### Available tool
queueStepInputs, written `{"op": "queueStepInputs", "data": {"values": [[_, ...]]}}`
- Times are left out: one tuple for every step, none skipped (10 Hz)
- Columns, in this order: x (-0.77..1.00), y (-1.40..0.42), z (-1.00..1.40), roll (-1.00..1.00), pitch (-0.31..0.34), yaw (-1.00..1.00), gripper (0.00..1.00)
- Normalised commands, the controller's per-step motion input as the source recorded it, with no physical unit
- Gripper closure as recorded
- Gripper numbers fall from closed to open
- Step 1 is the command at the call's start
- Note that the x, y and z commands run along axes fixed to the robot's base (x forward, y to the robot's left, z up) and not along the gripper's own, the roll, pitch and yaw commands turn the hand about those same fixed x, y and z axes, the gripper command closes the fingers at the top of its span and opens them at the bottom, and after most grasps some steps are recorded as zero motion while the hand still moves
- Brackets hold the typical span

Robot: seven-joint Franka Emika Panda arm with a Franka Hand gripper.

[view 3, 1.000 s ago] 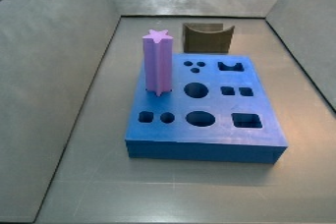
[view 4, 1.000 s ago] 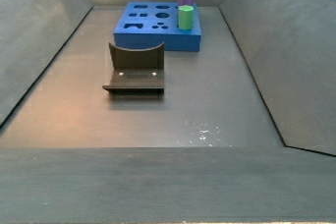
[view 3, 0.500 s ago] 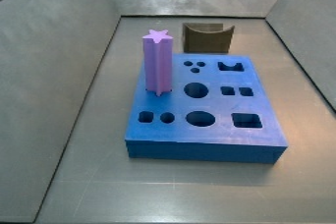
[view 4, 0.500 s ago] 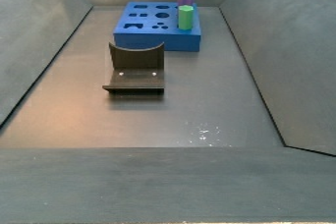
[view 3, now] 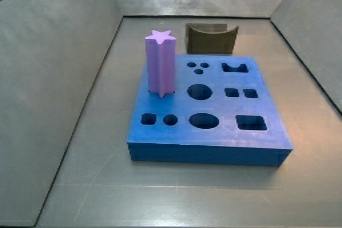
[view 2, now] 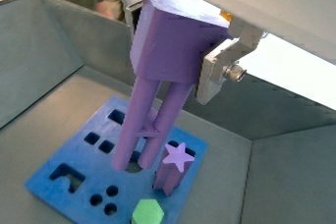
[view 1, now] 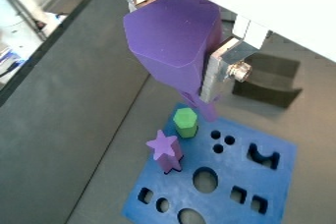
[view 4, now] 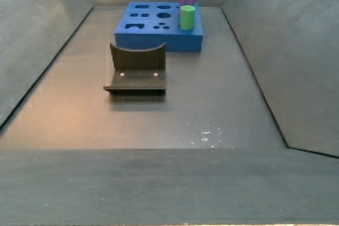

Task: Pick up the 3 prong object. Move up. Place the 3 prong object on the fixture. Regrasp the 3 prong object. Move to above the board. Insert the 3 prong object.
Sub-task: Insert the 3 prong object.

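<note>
Gripper (view 2: 178, 41) is pinching the 3 prong object (view 2: 155, 90) high above the board (view 1: 210, 184) (prongs hanging down); fixture (view 1: 269, 79) sitting empty. Judging move-above-board step; next needing alignment over the matching hole, then descent

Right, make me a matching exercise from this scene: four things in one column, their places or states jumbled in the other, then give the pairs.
Things:
1. three-prong peg
2. star post
3. green peg
4. fixture

Places or states:
A. stands upright in the blue board, star-shaped top
B. on the floor, apart from the board
C. held in the gripper, high above the board
D. short, seated in the board beside the star post

Pairs: 1-C, 2-A, 3-D, 4-B
</note>
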Motion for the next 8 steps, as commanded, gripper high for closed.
{"op": "queueStepInputs", "data": {"values": [[0.10,0.12,0.00,-0.35,-0.120,-0.53,1.00],[0.10,0.11,0.00,-0.32,-0.119,-0.57,1.00],[0.04,0.10,0.00,-0.28,-0.127,-0.57,1.00],[0.01,0.07,-0.03,-0.25,-0.149,-0.58,1.00],[0.01,0.09,-0.12,-0.20,-0.116,-0.55,1.00],[0.02,0.10,-0.13,-0.19,-0.104,-0.55,1.00],[0.01,0.08,-0.15,-0.17,-0.094,-0.55,1.00],[0.00,0.05,-0.13,-0.15,-0.090,-0.56,1.00]]}}
